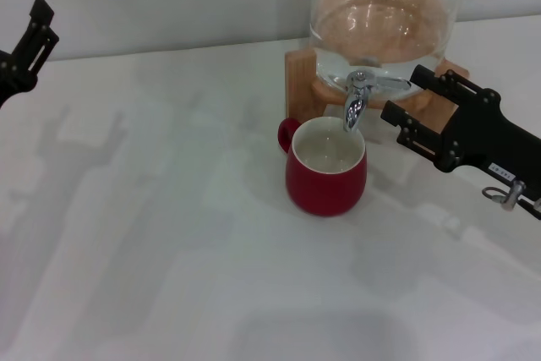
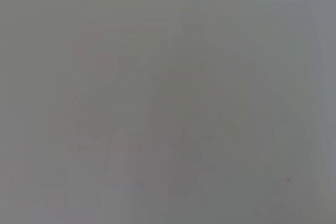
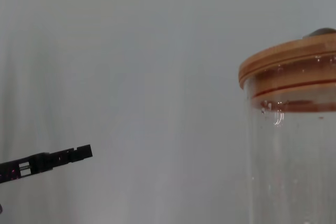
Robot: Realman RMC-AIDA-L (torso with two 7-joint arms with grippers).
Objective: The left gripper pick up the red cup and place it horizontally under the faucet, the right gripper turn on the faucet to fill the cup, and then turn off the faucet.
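Currently the right gripper [image 1: 407, 97] is seen with jaws apart, just beside the faucet [image 1: 358, 96] lever. The red cup [image 1: 325, 166] stands upright on the bench [image 1: 152, 234] under the spout. The left gripper [image 1: 32, 38] is parked well apart; its jaws are open. Risks: a clipped lever, a nudged dispenser [image 1: 380, 14], overflow if closing is delayed.

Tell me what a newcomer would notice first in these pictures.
The red cup stands upright mid-table, right under the chrome faucet of a glass dispenser on a wooden stand. The right gripper, open, sits just to the faucet's right, by its lever. The left gripper hangs far off at the table's left edge.
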